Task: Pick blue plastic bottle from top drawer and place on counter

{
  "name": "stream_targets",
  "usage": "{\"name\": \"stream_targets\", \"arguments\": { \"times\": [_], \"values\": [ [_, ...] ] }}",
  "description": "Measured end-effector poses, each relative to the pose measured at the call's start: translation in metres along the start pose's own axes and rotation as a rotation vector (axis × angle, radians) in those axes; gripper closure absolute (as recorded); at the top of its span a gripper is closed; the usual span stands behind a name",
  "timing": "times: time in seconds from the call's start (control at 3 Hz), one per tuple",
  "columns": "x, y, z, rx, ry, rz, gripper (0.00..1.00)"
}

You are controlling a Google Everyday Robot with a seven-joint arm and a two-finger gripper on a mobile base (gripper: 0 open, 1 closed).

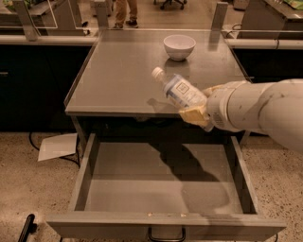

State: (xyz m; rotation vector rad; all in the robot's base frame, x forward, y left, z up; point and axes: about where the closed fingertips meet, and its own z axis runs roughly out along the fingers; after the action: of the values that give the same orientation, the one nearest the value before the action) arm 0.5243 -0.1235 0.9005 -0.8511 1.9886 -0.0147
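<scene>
The blue plastic bottle point(179, 90), clear bluish with a white cap and pale label, is held tilted in the air, cap pointing up and left, over the front edge of the counter point(118, 80). My gripper point(195, 109) is shut on the bottle's lower end, its yellowish fingers point(191, 115) around it. The white arm reaches in from the right. The top drawer point(161, 189) stands pulled open below, its flat bottom bare, with the dark loop handle point(166, 235) on its front.
A white bowl point(179, 47) stands at the back of the counter. Dark side counters flank it left and right. A sheet of paper point(57, 146) and a cable lie on the floor at left. A person's legs point(125, 12) show at the far back.
</scene>
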Motion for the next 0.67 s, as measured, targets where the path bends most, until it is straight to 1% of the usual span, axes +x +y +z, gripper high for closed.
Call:
{"name": "stream_targets", "arguments": {
  "times": [0.33, 0.67],
  "values": [
    [-0.007, -0.032, 0.024, 0.022, 0.000, 0.035, 1.00],
    [-0.019, -0.051, 0.055, -0.023, 0.006, 0.046, 1.00]
  ]
}}
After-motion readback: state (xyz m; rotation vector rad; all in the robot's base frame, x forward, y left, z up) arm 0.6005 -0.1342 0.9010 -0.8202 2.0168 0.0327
